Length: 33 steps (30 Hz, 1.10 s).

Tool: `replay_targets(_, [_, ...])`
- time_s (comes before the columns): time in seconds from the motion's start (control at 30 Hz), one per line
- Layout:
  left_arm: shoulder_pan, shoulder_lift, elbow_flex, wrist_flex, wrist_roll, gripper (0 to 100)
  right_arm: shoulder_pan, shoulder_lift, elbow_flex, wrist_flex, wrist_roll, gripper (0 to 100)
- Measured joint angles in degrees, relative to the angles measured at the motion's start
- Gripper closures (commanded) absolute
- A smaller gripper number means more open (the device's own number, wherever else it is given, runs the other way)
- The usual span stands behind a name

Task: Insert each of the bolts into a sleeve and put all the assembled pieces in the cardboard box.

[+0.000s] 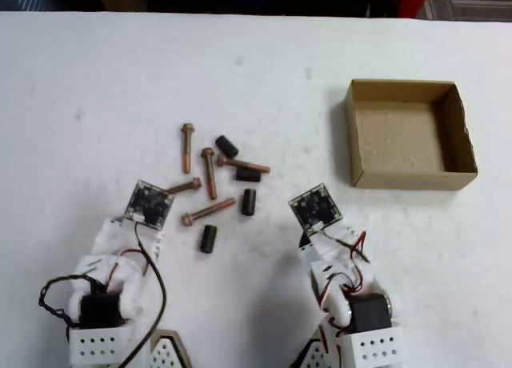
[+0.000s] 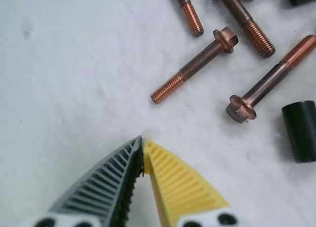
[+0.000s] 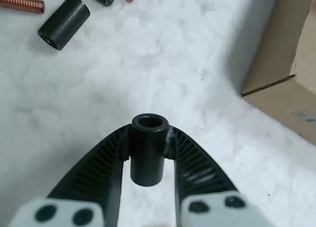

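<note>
My right gripper (image 3: 148, 134) is shut on a black sleeve (image 3: 147, 160), held upright just above the white table. Nearby lie a loose sleeve (image 3: 64, 21) and the cardboard box (image 3: 289, 64). My left gripper (image 2: 143, 141), with one grey and one yellow finger, is shut on nothing and hangs over bare table. Close to its tip lie copper bolts (image 2: 195, 64) (image 2: 269, 79) and a black sleeve (image 2: 300, 131). From above, several bolts (image 1: 210, 174) and sleeves (image 1: 249, 201) lie scattered between the two arms. The open box (image 1: 410, 134) stands to the right.
The left arm (image 1: 112, 288) and the right arm (image 1: 348, 296) sit at the table's near edge. One sleeve (image 1: 208, 238) lies nearest that edge, between the arms. The box holds nothing.
</note>
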Motion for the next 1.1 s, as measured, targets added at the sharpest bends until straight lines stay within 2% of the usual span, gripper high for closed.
replay_targets(0.27, [0.0, 0.0, -0.9, -0.4, -0.3, 98, 3.0, 0.0, 2.1, -3.2, 0.0, 98.1])
replay_targets(0.5, [0.0, 0.1, -2.7, -0.3, -5.9, 98, 3.0, 0.0, 2.1, -3.2, 0.0, 98.1])
replay_targets(0.9, [0.0, -0.3, -15.4, 8.2, -9.2, 98, 3.0, 0.0, 2.1, -3.2, 0.0, 98.1])
replay_targets(1.1, [0.0, 10.4, -20.3, 8.5, -11.3, 97, 3.0, 0.0, 2.1, -3.2, 0.0, 98.1])
